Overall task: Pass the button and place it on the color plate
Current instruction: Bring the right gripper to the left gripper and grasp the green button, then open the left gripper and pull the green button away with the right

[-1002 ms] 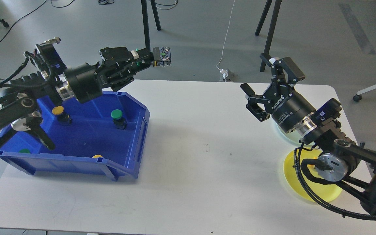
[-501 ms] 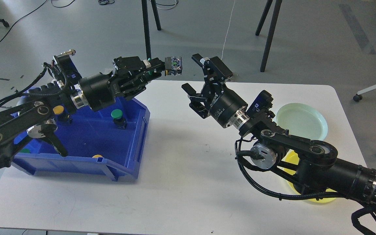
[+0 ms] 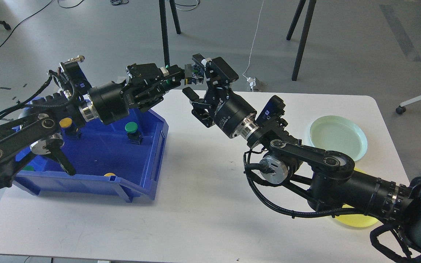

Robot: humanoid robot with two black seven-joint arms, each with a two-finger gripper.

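Plastic makes up the small blocky button (image 3: 192,72), held up in the air between the two arms, past the table's far edge. My left gripper (image 3: 175,75) pinches it tight. My right gripper (image 3: 196,78) has its black fingers spread wide, one just beside the button. Below sits a shiny blue bin (image 3: 152,160) with round-capped green and yellow buttons. A smooth pale green plate (image 3: 338,137) lies near a yellow plate (image 3: 356,220), half hidden by my right arm.

Lab: grey floor (image 3: 342,44), loose cables (image 3: 252,36), black tripod legs (image 3: 300,36), white worktable (image 3: 203,204).
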